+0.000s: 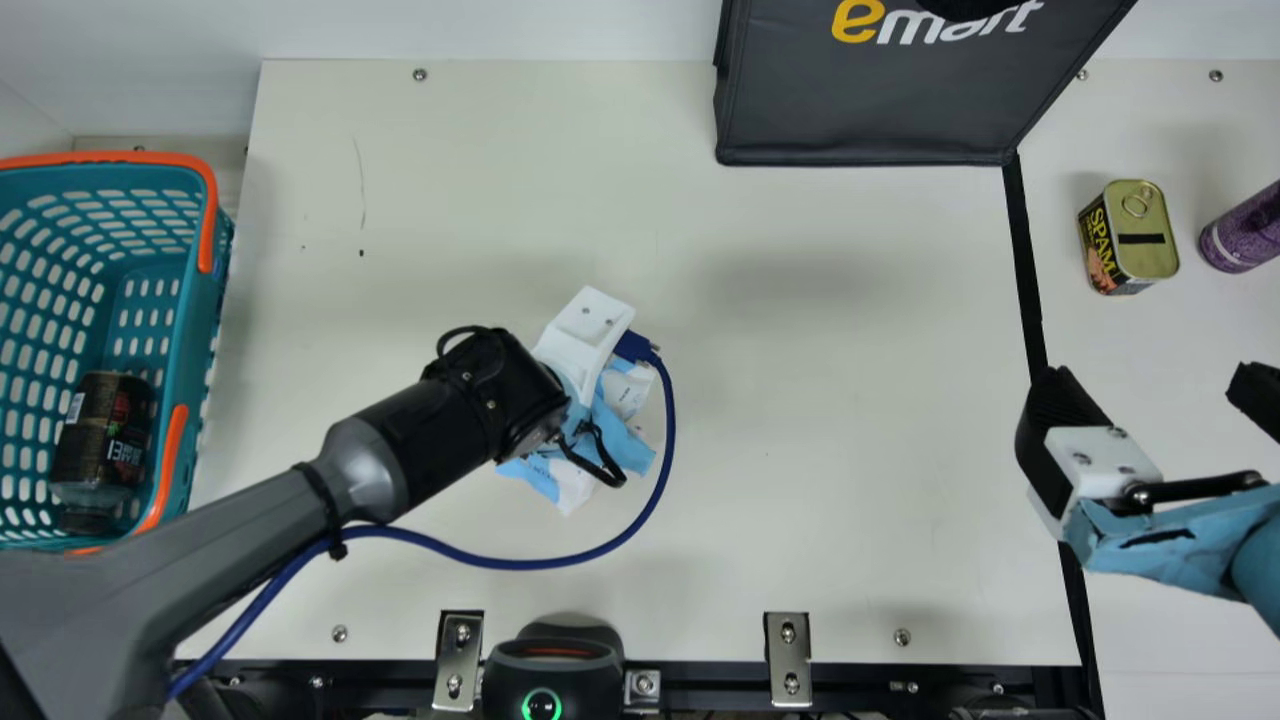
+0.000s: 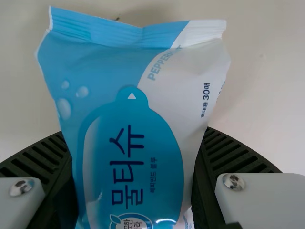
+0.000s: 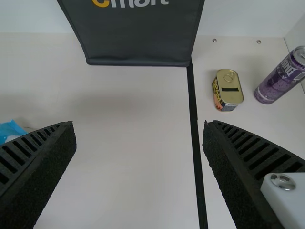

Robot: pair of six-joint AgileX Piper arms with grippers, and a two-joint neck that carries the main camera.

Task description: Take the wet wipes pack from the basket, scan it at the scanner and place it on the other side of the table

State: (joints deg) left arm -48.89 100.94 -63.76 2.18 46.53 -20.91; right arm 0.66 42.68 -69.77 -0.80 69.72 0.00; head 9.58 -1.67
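In the main view, the soft blue-and-white plastic wet wipes pack [image 1: 538, 476] is at the left pincer [image 1: 586, 325], over the cream counter [image 1: 820, 480], between the teal plastic basket [image 1: 205, 300] and the right pincer [image 1: 1152, 390], which stands wide open.

In the left wrist view, the pack shows a crimped end, droplets and a darker blue rounded panel; the left pincer [image 2: 136, 138] is parted by the pack's width, clamping both sides.

In the right wrist view, the right pincer [image 3: 139, 125] gapes widely, holding nothing.
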